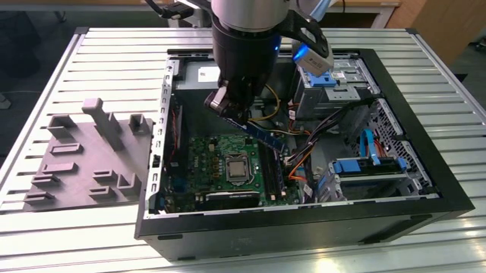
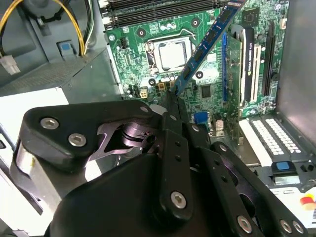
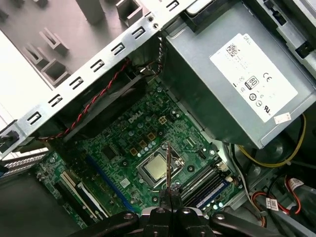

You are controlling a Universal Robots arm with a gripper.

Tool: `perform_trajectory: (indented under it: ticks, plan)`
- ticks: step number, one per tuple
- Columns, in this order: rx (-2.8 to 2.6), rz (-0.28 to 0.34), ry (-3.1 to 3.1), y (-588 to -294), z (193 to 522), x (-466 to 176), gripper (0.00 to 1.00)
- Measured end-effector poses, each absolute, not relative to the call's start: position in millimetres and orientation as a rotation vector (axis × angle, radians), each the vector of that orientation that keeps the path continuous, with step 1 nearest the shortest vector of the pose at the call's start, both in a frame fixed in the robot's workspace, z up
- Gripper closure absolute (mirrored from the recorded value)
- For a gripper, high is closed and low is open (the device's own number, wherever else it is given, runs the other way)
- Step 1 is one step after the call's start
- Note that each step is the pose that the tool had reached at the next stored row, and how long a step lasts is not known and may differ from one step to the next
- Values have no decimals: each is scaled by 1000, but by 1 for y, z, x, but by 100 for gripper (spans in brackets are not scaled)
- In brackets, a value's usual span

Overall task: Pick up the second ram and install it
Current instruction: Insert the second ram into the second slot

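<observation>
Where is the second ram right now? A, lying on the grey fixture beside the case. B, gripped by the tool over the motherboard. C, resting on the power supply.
B: the tool is shut on the second ram, which slants over the motherboard.

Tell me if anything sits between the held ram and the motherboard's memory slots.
Nothing visible does. The claw holds the second ram tilted above the motherboard, and the memory slots lie uncovered; the cables lie to the exterior view's right of them.
</observation>
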State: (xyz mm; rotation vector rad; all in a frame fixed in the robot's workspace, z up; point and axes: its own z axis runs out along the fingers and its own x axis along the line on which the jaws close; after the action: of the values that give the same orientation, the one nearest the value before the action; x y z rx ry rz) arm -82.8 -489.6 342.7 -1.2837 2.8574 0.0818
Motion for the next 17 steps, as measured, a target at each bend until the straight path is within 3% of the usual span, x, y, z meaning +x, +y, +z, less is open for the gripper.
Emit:
perform_trajectory:
  ticks: [17]
  plan:
    - [-1078, 81, 2937, -490, 342, -83, 88]
